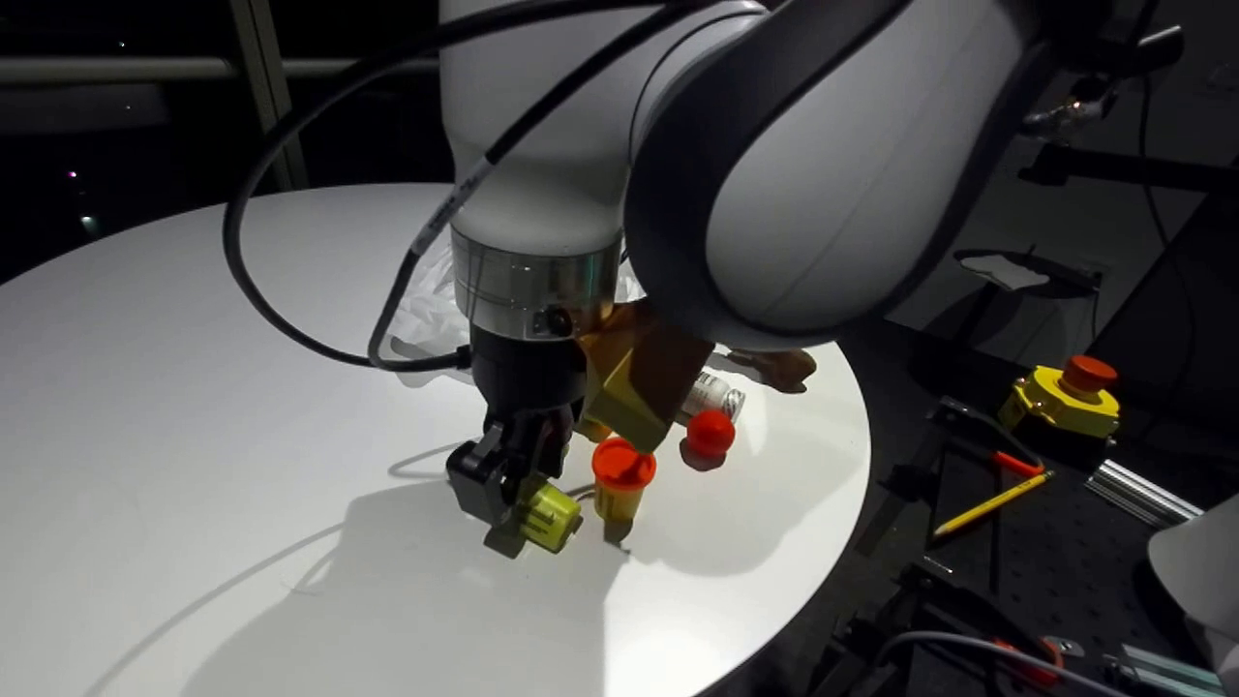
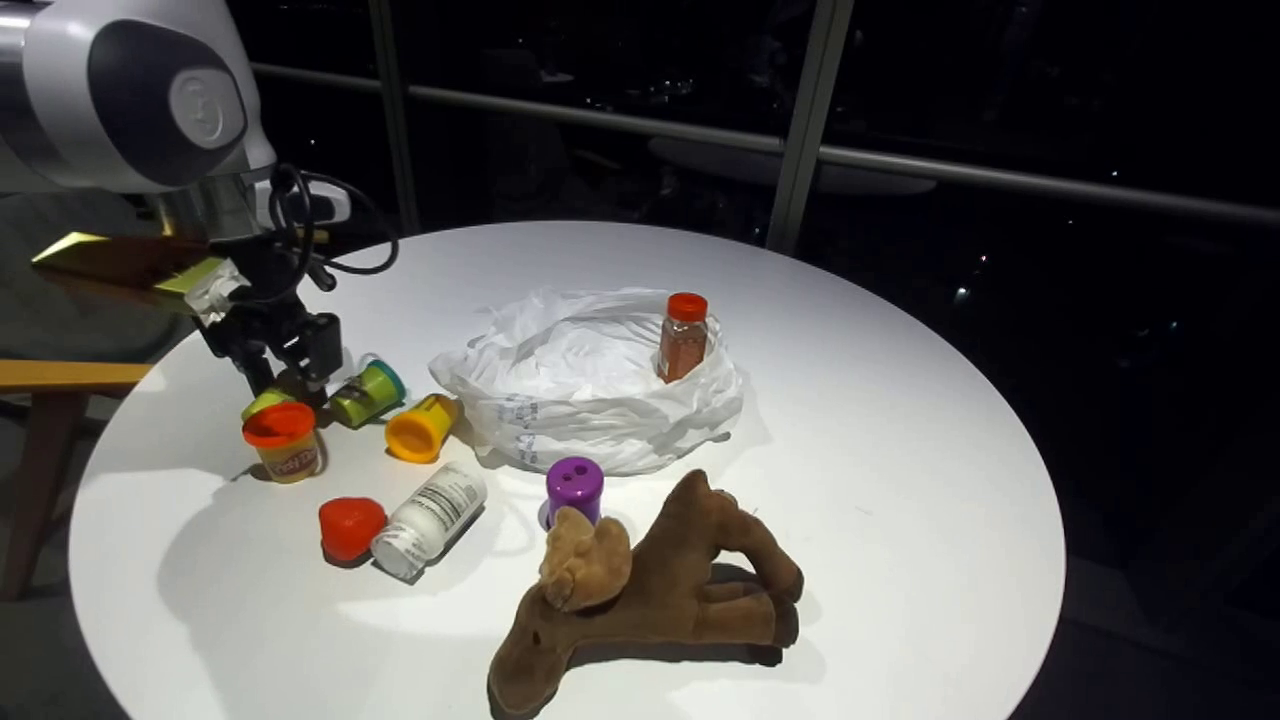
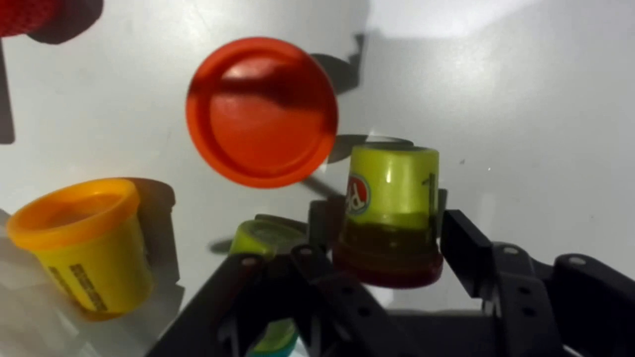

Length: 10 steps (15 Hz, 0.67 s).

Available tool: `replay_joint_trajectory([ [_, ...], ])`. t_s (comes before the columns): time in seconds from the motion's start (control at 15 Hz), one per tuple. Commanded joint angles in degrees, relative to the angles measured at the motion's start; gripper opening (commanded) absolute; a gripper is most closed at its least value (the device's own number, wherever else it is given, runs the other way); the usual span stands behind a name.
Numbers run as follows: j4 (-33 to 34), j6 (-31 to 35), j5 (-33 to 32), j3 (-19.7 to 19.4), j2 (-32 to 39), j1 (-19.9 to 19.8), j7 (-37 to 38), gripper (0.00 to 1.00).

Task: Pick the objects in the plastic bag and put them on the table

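Note:
In the wrist view a lime-green can [image 3: 392, 188] with a dark red lid lies on its side between the fingers of my gripper [image 3: 387, 233]. Thin gaps show beside the pads, so the jaws look open around it, low over the white table [image 2: 900, 500]. A red-lidded can [image 2: 285, 445], a teal-lidded green can [image 2: 367, 393] and a yellow can [image 2: 422, 428] are close by. Nearer the camera are a red piece [image 2: 351, 528], a white bottle [image 2: 432, 515], a purple piece [image 2: 575, 487] and a brown animal figure [image 2: 650, 610]. The plastic bag [image 2: 590, 430] holds a red-capped jar [image 2: 684, 345].
Black cable [image 1: 242, 261] loops out from the wrist. A yellow bracket [image 1: 629, 397] sticks out beside the gripper, above the red-lidded can. A wooden chair arm [image 2: 75, 374] stands past the table's edge. An emergency stop [image 1: 1065, 397] sits off the table.

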Motion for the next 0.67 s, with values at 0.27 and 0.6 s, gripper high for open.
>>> replay_joint_trajectory([
  [0.27, 4.36, -14.29, 2.09, -3.35, -10.0, -4.85, 1.18, 1.0],
  [0.6, 21.93, -29.33, 6.14, -4.78, -0.66, -12.91, 3.13, 1.0],
])
